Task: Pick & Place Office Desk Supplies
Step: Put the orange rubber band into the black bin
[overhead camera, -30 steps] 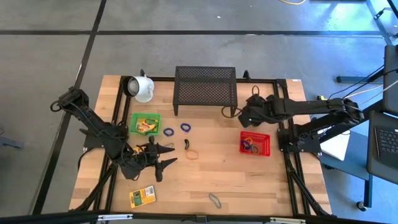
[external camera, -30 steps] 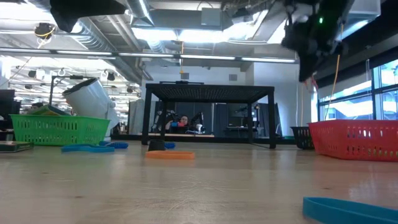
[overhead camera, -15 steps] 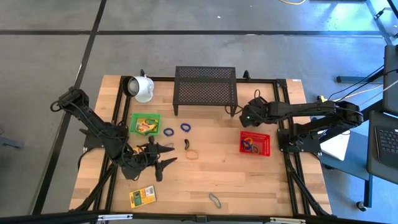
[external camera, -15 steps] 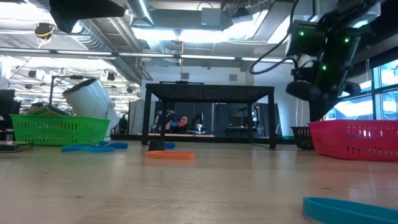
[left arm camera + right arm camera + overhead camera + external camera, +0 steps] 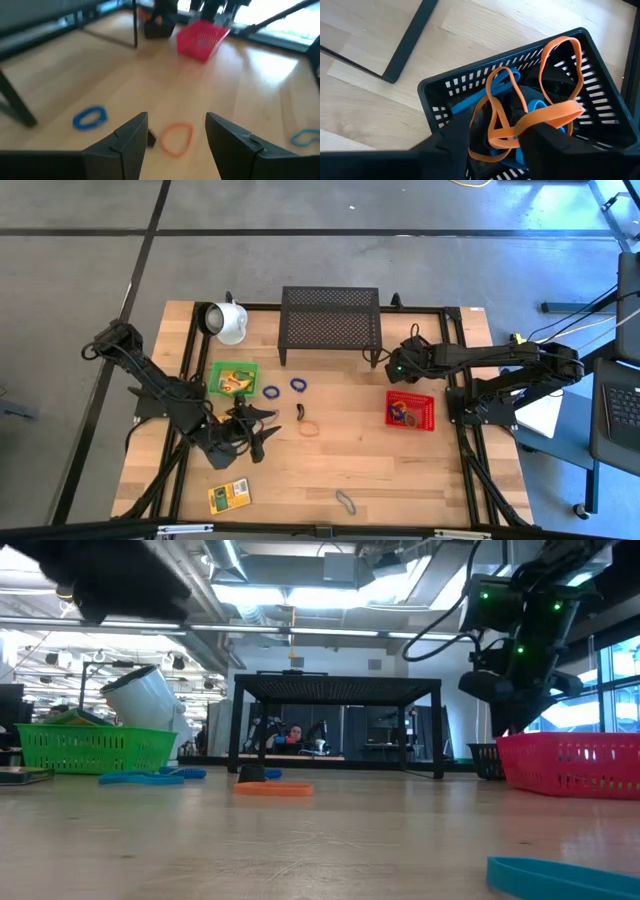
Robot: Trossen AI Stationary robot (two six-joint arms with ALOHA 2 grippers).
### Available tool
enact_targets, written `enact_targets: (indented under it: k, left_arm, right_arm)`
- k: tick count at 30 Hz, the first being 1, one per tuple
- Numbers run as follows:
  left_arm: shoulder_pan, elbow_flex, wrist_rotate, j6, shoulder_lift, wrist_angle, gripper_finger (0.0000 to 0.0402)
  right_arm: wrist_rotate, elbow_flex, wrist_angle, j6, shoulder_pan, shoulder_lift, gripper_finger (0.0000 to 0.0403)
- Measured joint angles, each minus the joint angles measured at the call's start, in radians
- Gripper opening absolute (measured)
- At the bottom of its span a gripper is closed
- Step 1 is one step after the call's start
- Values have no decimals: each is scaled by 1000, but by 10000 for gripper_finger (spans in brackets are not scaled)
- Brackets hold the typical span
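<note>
My right gripper [image 5: 500, 150] hangs open, pointing down over a small black basket [image 5: 437, 102] beside the rack's right leg. Orange rubber bands [image 5: 560, 107] and blue ones [image 5: 470, 107] lie tangled inside it, some showing between the fingers; I cannot tell whether any touches them. In the high view this gripper [image 5: 395, 371] covers the basket. My left gripper [image 5: 265, 428] stands open above the table's near left. Just beyond its fingertips [image 5: 176, 132] lie an orange band [image 5: 176, 138] and a small black clip [image 5: 150, 139], flat on the wood.
Two blue bands [image 5: 271, 392] [image 5: 297, 384] lie near a green basket [image 5: 215, 370]. A red basket [image 5: 388, 408] holds more bands. A crayon box [image 5: 229, 496] and a grey band [image 5: 345, 501] lie near the front edge. A white mug [image 5: 228, 322] and a black mesh rack [image 5: 330, 315] stand at the back.
My right gripper has come down and gone a little toward the table's right, ending low behind the red basket, then stayed there. My left gripper has tipped its fingers further down and sunk slightly.
</note>
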Motion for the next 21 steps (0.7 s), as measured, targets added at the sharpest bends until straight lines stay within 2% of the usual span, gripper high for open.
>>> enact_targets:
  k: [5,10,14,17,21]
  left_arm:
    - [23,0,70,-148,0,-178,194]
    - [52,0,139,-293,0,-375,194]
    - [82,0,246,-393,0,-518,194]
    - [105,0,347,-413,0,-570,194]
    - [122,0,462,-392,0,-584,194]
  right_arm:
    - [9,0,-1,-31,0,0,211]
    - [7,14,-8,-35,0,0,241]
    - [-109,51,-8,-82,0,0,246]
    - [-205,85,-18,-127,0,0,244]
    - [-250,135,-89,-137,0,0,238]
